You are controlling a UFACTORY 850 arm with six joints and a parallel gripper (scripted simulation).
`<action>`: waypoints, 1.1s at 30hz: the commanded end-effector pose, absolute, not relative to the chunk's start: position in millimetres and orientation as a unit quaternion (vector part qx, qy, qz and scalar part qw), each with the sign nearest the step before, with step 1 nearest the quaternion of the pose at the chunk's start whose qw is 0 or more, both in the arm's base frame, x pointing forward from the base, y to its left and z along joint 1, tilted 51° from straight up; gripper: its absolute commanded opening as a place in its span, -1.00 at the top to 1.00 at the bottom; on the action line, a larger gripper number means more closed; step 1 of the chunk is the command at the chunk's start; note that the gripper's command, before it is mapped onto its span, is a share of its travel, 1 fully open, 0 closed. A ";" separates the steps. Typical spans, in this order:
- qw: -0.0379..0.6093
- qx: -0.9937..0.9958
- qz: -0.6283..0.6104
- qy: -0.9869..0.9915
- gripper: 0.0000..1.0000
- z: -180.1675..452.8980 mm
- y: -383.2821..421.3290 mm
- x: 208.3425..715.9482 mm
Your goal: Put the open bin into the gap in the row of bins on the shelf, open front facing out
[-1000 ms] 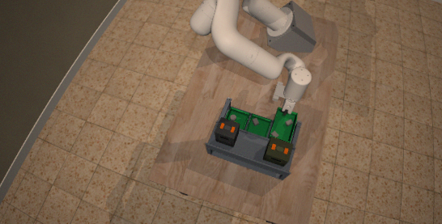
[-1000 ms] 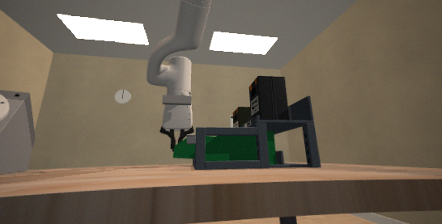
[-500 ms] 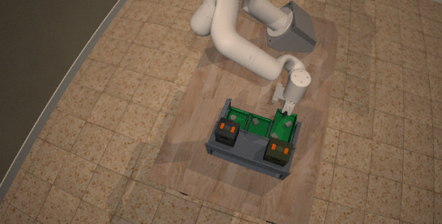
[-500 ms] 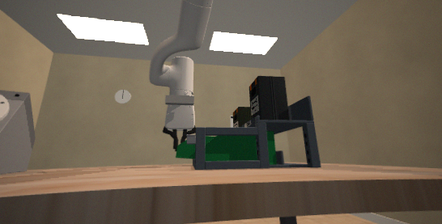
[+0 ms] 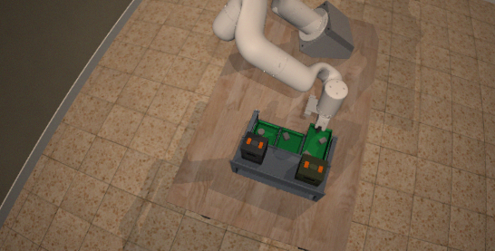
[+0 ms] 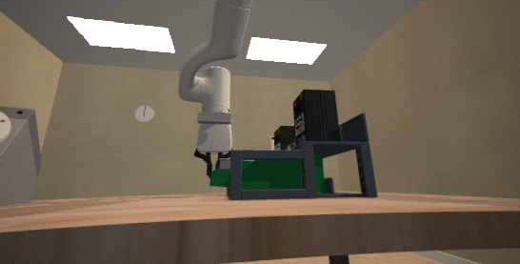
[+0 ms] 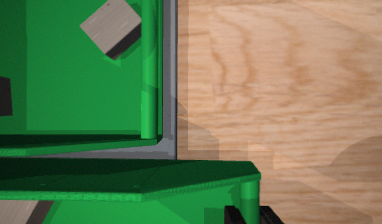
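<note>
Gripping green open bin [image 5: 319, 140] by front lip, fingers nearly shut on it; bin partway in shelf [image 5: 276, 169] gap, tilted under top board, long axis pointing inward, away from fingers.

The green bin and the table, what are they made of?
The green bin looks like plastic: one flat, even colour, smooth thin walls, a slight sheen. The table looks like wood, with wavy brown grain lines and a matte surface. The gripper is clamped on the bin's wall. None of this is certain from looks alone.
</note>
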State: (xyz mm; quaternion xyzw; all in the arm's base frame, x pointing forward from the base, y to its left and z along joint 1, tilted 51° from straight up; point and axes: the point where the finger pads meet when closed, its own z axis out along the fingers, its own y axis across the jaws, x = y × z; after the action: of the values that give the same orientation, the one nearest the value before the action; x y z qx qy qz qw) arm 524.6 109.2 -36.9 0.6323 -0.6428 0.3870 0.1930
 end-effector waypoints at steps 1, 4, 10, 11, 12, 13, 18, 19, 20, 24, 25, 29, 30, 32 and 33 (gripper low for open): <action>0.192 0.632 0.387 -0.643 1.00 -35.5 110.3 528.8; 0.192 0.632 0.387 -0.643 1.00 -35.5 110.3 528.8; 0.192 0.632 0.387 -0.643 1.00 -35.5 110.3 528.8; 0.192 0.632 0.387 -0.643 1.00 -35.0 110.5 530.6; 0.192 0.632 0.387 -0.643 1.00 -34.5 110.7 532.5; 0.192 0.632 0.387 -0.643 1.00 -34.0 110.9 534.4; 0.192 0.632 0.387 -0.643 1.00 -33.0 111.3 538.3; 0.192 0.632 0.387 -0.643 1.00 -33.0 111.3 538.3; 0.192 0.632 0.387 -0.643 1.00 -33.0 111.3 538.3; 0.192 0.632 0.387 -0.643 1.00 -33.0 111.3 538.3; 0.192 0.632 0.387 -0.643 1.00 -33.0 111.3 538.3; 0.192 0.632 0.387 -0.643 1.00 -32.0 111.7 542.0; 0.192 0.632 0.387 -0.643 1.00 -31.5 111.9 543.9; 0.192 0.632 0.387 -0.643 1.00 -30.5 112.3 547.8; 0.192 0.632 0.387 -0.643 1.00 -30.5 112.3 547.8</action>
State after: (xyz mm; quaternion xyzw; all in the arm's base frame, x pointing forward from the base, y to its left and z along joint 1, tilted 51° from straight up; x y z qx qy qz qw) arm 542.0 110.9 -32.4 0.6324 -0.6427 0.3870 0.1932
